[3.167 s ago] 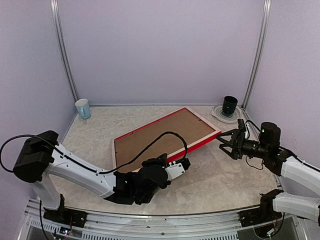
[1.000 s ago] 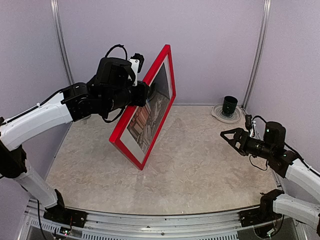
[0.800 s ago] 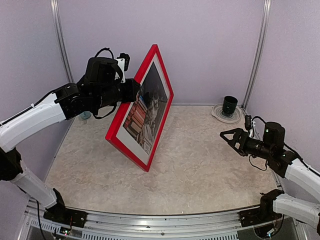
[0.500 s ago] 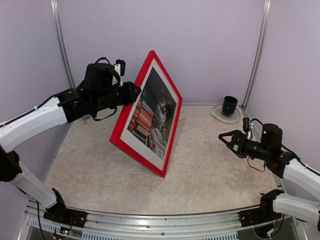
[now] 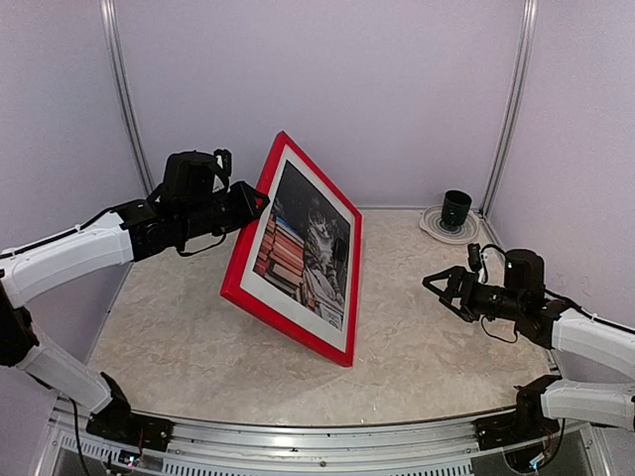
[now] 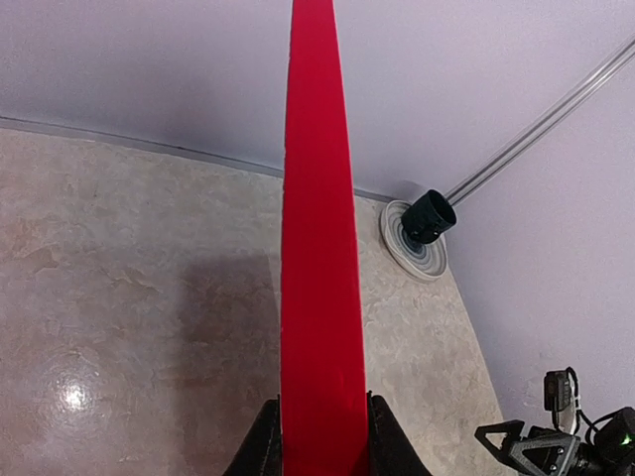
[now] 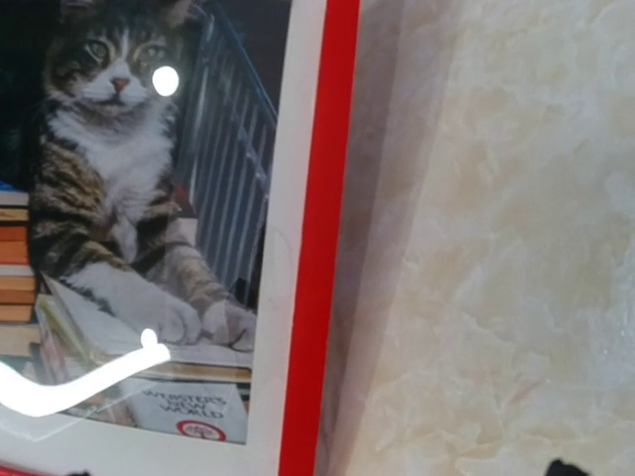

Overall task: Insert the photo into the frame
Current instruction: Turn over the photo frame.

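The right hand [image 5: 437,293] gapes wide and empty, well apart from the frame [image 5: 283,324]. The frame leans tilted, its lowest corner down at the tabletop [image 5: 427,367], with the photo [image 5: 308,248] inside. The left hand [image 5: 256,197] pinches its upper rail. The frame's back is hidden.

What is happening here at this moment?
The left gripper clamps one upper edge of the red frame and holds it tilted up from the table. The photo of the cat already sits inside it, facing the right gripper, which is open, apart from the frame and holding nothing.
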Robot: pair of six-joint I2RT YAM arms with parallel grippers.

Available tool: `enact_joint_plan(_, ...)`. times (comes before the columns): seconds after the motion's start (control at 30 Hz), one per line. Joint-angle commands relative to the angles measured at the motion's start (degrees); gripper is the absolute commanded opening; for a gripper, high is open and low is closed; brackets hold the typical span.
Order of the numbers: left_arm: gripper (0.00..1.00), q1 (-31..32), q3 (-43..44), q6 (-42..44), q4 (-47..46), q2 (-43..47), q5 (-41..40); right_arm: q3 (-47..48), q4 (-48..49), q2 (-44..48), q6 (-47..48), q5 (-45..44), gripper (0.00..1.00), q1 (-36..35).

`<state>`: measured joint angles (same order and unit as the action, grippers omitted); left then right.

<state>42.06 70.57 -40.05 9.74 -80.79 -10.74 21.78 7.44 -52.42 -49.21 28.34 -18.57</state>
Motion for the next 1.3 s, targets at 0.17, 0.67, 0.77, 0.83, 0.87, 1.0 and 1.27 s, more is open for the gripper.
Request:
enact_joint_plan(0.17, 0.05, -2.4, -4.8, 1.0, -7.1, 2.2, -0.6, 1.6, 5.2, -7.7, -0.1, 1.3, 0.99, -1.6)
enact_joint_plan(0.67, 0.07, -5.6, -8.1, -2.0, -10.7, -1.2, 1.0, 5.4, 7.7, -16.0, 1.1, 0.9, 0.99, -2.6)
enact_joint_plan(0.77, 0.08, -5.6, -8.1, -2.1, -11.0, -1.9, 0.4, 5.9, 9.1, -18.7, 1.3, 1.4, 0.99, -2.7)
enact_joint_plan(0.83, 0.1, -5.7, -8.2, -2.2, -11.1, -2.4, 0.1, 6.6, 9.9, -20.7, 1.4, 1.8, 0.99, -2.9)
enact_joint_plan(0.87, 0.1, -5.7, -8.2, -2.2, -11.1, -2.5, 0.1, 6.9, 10.4, -21.8, 1.3, 2.1, 0.99, -3.0)
enact_joint_plan(1.0, 0.13, -5.8, -8.4, -2.4, -11.2, -3.4, -0.2, 8.5, 11.9, -26.0, 1.5, 2.7, 0.99, -3.5)
enact_joint_plan(1.27, 0.21, -5.9, -10.0, -3.1, -12.0, -4.4, 0.2, 12.6, 14.2, -34.6, 1.9, 4.5, 0.99, -4.4)
